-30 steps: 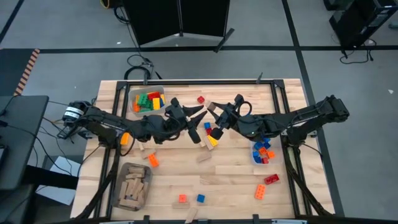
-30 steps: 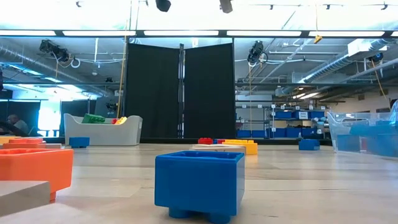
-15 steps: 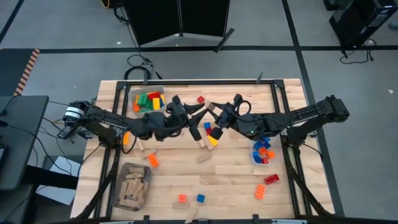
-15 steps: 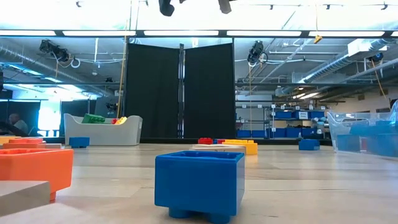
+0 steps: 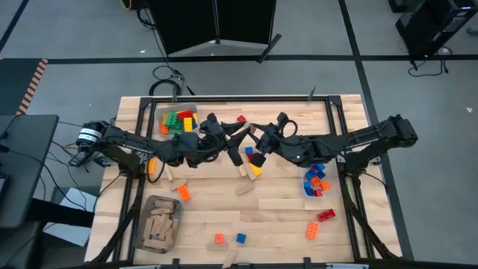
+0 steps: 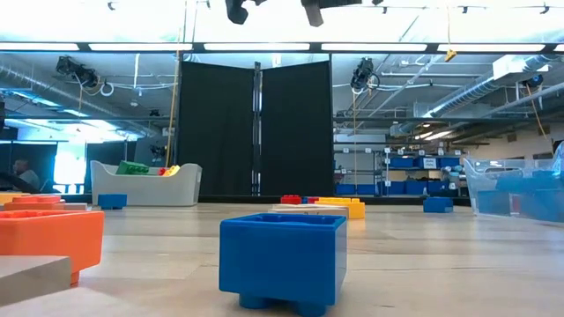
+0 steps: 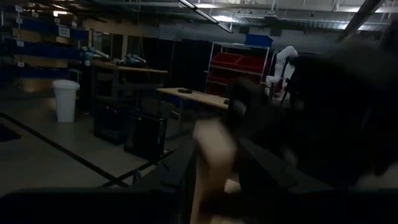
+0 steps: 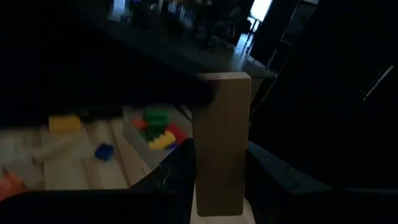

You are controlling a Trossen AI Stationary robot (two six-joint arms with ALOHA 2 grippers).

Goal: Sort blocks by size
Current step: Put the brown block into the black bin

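A tan wooden piece (image 8: 221, 143) is standing between the right pincer's (image 5: 258, 133) dark fingers (image 8: 177, 163), its long axis running straight out along them; the pincer is clamping its lower end, with the free end projecting ahead. In the high view this piece is angling toward the left arm, above the back middle of the worktop (image 5: 284, 205). The left pincer (image 5: 240, 132) is part open around the same wooden piece (image 7: 214, 163), not yet gripping it, though blur hides its exact tilt. Both arms are reaching inward from opposite sides, stretched well above the worktop and nearly level, their pincers meeting tip to tip. Loose studded bricks (image 5: 252, 168) are lying beneath them.
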